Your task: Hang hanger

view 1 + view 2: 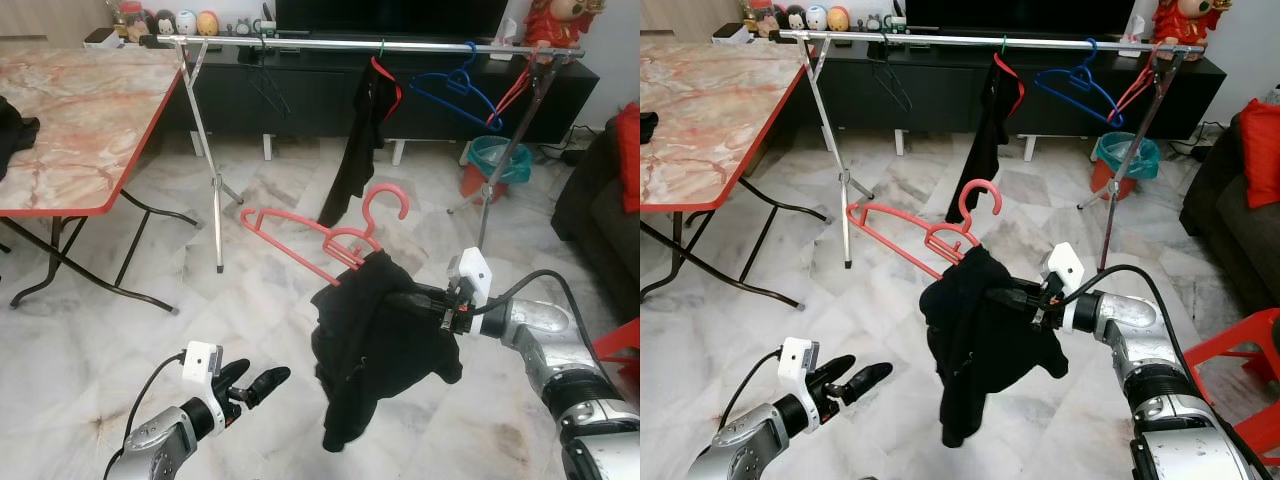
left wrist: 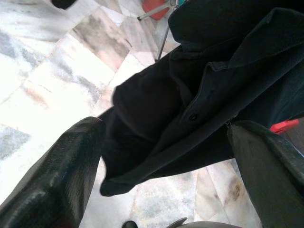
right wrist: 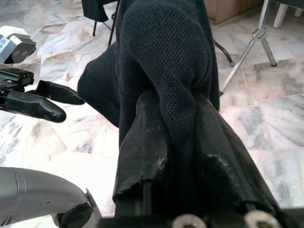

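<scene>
A matt black knitted cloth garment [image 1: 380,340] with a fine mesh weave hangs from a smooth, glossy red plastic hanger [image 1: 330,235]. The right hand [image 3: 178,142] pinching the cloth has dull, scuffed black fingers [image 3: 142,147]. The clothes rail [image 1: 370,44] is shiny bare metal. The floor [image 1: 150,340] is polished marble tile; the desk [image 1: 70,110] has a glossy marble-patterned top.

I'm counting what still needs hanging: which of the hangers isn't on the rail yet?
The pink hanger carrying the black shirt, held up by the right gripper. The blue hanger and red hanger hang on the rail.
</scene>
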